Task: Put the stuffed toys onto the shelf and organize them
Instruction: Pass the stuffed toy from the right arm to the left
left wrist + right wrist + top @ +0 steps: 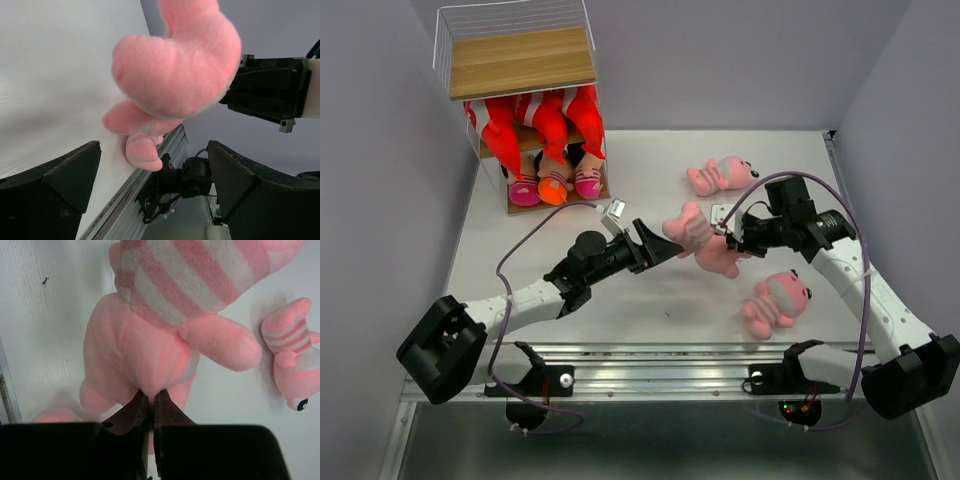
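Note:
My right gripper point(728, 236) is shut on a pink striped animal point(700, 240), pinching a fold of its plush point(150, 390) and holding it above the table. My left gripper point(670, 247) stands open right at the toy's left side. In the left wrist view the toy point(175, 75) hangs just beyond the wide-apart fingers point(70, 175), not between them. Two more pink striped animals lie on the table, one behind point(720, 175) and one nearer point(775, 300). The shelf point(520, 60) stands at the back left, with red sharks point(550, 120) on its middle tier and dolls point(553, 185) on its bottom tier.
The shelf's top board is bare wood inside a white wire frame. Grey walls close in the table on the left, back and right. A metal rail point(660, 360) runs along the near edge by the arm bases.

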You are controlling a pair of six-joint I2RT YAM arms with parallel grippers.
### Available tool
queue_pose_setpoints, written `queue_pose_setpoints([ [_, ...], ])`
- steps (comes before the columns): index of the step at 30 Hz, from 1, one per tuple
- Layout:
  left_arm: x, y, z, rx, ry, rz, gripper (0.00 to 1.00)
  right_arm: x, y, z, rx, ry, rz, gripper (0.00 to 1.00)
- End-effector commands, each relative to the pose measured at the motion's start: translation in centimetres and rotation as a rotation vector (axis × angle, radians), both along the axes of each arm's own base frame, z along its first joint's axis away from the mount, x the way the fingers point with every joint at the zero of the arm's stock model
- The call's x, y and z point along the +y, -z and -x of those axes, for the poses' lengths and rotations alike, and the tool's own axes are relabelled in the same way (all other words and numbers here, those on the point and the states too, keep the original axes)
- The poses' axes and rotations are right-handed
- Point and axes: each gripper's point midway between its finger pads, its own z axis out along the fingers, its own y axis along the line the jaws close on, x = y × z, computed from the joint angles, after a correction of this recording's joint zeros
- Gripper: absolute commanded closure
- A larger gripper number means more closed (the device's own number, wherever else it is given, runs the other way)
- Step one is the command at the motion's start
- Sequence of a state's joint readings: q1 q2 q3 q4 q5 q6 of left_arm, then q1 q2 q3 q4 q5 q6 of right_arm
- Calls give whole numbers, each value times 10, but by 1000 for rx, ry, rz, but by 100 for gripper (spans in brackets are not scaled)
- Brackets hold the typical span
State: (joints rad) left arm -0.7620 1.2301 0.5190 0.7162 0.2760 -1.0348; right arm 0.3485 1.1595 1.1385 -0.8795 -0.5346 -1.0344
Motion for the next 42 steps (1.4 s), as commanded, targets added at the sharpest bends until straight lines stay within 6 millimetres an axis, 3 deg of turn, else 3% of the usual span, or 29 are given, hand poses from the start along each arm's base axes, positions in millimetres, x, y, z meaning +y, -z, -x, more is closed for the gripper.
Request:
queue_pose_setpoints([
  [1, -17, -57, 2, -112, 49, 137, 1, 1, -1, 10, -26, -64, 5, 99],
  [6, -28, -65, 2, -132, 77, 147, 1, 3, 7, 21, 0, -110, 15, 99],
  [12, -44, -54, -1, -121, 111, 117, 5, 9, 5, 32, 7, -155, -11, 99],
  [15, -50, -49, 1, -139, 142, 114, 33, 9, 6, 37, 31, -162, -18, 99],
  [18, -51, -47, 1, -150, 146, 106, 42, 11, 6, 40, 48, -158, -31, 99],
  [20, -50, -43, 1, -169, 146, 92, 66, 12, 6, 42, 62, -152, -43, 99],
  [21, -49, -44, 1, -180, 145, 91, 83, 13, 6, 44, 72, -153, -51, 99],
  [22, -48, -44, 2, -181, 142, 92, 92, 13, 7, 45, 81, -149, -54, 99],
  [24, -45, -42, 3, -179, 139, 95, 100, 15, 6, 47, 100, -143, -72, 98],
  [26, -41, -40, 5, -163, 129, 105, 100, 18, 6, 46, 129, -113, -94, 93],
  [27, -39, -39, 7, -155, 127, 115, 100, 19, 5, 45, 143, -96, -106, 89],
  [28, -33, -36, 8, -119, 117, 148, 100, 22, 2, 44, 177, -64, -125, 70],
  [30, -25, -30, 7, -70, 102, 181, 100, 25, -3, 42, 207, -44, -140, 45],
  [31, -21, -31, 7, -63, 100, 213, 100, 26, -8, 41, 211, -39, -146, 27],
  [32, -10, -18, 6, 15, 77, 233, 100, 27, -22, 37, 199, -23, -162, 22],
  [33, -5, -22, 6, 16, 73, 273, 100, 27, -28, 33, 189, -6, -163, 8],
  [34, 1, -19, 6, 38, 65, 294, 100, 28, -43, 29, 152, -2, -176, 4],
  [35, 8, -8, 8, 79, 52, 296, 100, 27, -47, 31, 144, -10, -170, 2],
  [39, 23, -3, 1, 167, 5, 353, 100, 24, -63, 41, 63, -140, -132, 0],
  [42, 25, -2, -3, 229, -10, 375, 100, 22, -50, 63, 2, -334, -87, 0],
])
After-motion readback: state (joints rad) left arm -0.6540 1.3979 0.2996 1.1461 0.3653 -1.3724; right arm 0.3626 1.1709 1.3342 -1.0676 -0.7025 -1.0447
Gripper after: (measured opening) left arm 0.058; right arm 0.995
